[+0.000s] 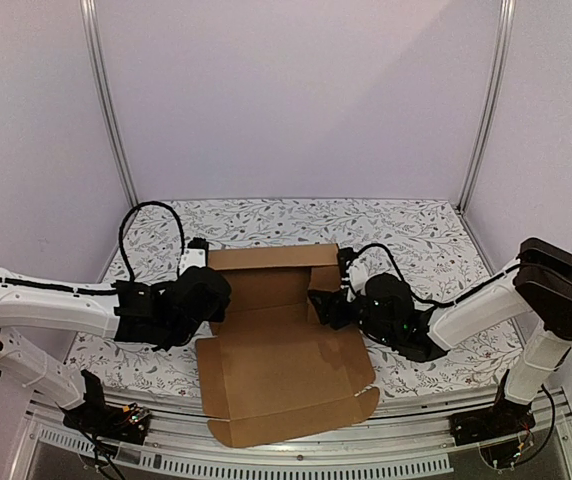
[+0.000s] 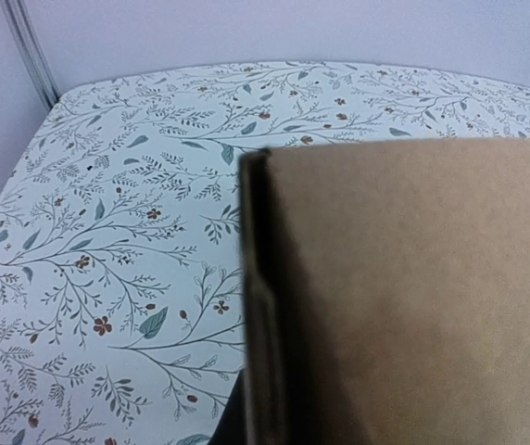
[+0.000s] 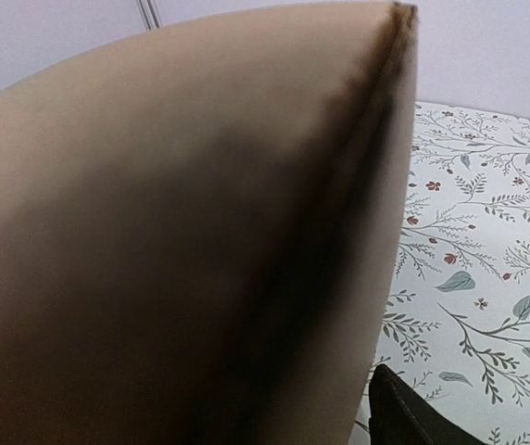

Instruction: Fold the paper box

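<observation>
The paper box (image 1: 286,370) (probably light, bendy cardboard, best pinched at a flap edge) is sat mid-frame on the floral surface (image 1: 416,240) – left end effector (image 1: 211,297) is closed together, right end effector (image 1: 322,306) is part open.

top: high at near edge, looks down over table (image 1: 266,215) | 2 wrists: close against paper box (image 2: 413,297) | shared: box, table

Matt brown cardboard paper box (image 1: 286,380) on smooth flower-printed table cover (image 1: 416,230)
</observation>
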Tool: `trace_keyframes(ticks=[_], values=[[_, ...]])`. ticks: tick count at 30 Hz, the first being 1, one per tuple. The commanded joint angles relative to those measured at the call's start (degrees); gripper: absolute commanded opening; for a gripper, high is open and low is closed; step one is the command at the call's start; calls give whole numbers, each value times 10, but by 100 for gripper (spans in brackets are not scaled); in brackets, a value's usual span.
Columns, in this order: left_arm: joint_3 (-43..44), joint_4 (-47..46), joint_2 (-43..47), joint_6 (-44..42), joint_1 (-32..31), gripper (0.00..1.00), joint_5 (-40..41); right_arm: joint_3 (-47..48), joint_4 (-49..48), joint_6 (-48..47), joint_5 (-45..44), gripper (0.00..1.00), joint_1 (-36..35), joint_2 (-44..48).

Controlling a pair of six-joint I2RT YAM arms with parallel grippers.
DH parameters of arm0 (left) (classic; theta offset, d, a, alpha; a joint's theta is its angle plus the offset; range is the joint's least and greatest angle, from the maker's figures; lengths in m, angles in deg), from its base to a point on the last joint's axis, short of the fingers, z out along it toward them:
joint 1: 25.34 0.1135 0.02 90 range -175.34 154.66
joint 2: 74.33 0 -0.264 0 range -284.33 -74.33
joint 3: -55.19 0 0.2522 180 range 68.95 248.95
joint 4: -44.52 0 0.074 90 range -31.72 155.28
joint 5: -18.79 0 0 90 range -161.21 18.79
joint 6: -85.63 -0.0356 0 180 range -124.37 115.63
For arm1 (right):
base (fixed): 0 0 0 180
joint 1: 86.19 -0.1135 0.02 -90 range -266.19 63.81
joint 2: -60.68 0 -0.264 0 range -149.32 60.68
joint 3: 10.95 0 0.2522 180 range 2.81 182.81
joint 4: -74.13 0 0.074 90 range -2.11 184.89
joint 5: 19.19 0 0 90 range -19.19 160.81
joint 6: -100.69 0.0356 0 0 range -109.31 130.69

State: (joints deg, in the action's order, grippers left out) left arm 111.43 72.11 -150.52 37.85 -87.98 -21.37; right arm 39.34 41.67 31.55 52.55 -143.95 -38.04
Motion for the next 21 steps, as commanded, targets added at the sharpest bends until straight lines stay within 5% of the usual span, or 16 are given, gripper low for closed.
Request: trace_keyframes(ticks=[1, 12, 21], values=[[3, -15, 9, 2, -28, 0, -52, -23, 32, 12, 23, 71, -8, -1], [-2, -18, 11, -2, -27, 0, -51, -46, 18, 6, 23, 82, -10, -30], [-27, -15, 9, 16, -27, 0, -51, -82, -138, -18, 52, 91, 4, -55]])
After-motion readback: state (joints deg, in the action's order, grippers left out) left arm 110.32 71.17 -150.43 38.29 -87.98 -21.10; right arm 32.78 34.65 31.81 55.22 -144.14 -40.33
